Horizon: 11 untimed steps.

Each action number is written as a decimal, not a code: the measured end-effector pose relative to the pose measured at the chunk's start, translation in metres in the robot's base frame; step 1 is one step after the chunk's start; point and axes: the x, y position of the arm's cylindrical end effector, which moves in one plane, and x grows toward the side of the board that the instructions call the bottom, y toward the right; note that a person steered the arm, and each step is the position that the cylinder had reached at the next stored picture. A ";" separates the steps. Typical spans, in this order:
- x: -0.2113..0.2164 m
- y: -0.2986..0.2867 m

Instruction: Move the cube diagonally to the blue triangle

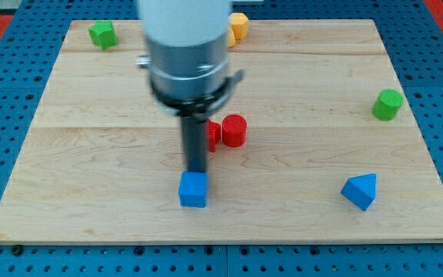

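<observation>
Tool is a plain rod, no jaws, so nothing to open or clamp. My tip (196, 171) sits at the top edge of the blue cube (193, 189), touching or very nearly, in the lower middle of the frame. The blue triangle (360, 191) is at lower right, well apart from the cube and at about the same height in the frame.

Other stuff on the table (91, 185): red cylinder (234, 130) just right of the rod, mid frame; another red block (213, 135) beside it, partly hidden by the rod (shape not clear). Green cylinder (388, 104) at right, green block (103, 34) upper left, orange block (238, 25) at top centre, half behind the arm housing.

Risks, as I judge them:
- Tip is on the cube's upper side, so a push from here would drive it toward the bottom edge of the table, which is near, not toward the triangle. It could slide off.
- To go right the tip needs to get round to the cube's left or upper-left side; clipping a corner on the way would spin or shift it.
- An off-centre push makes the cube rotate and slip off the tip.
- The red blocks sit close behind the rod; swinging wide could knock them.
- Overshooting could bump the triangle away (it looks light).
</observation>
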 end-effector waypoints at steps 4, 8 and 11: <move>0.082 -0.019; 0.015 0.152; 0.002 0.134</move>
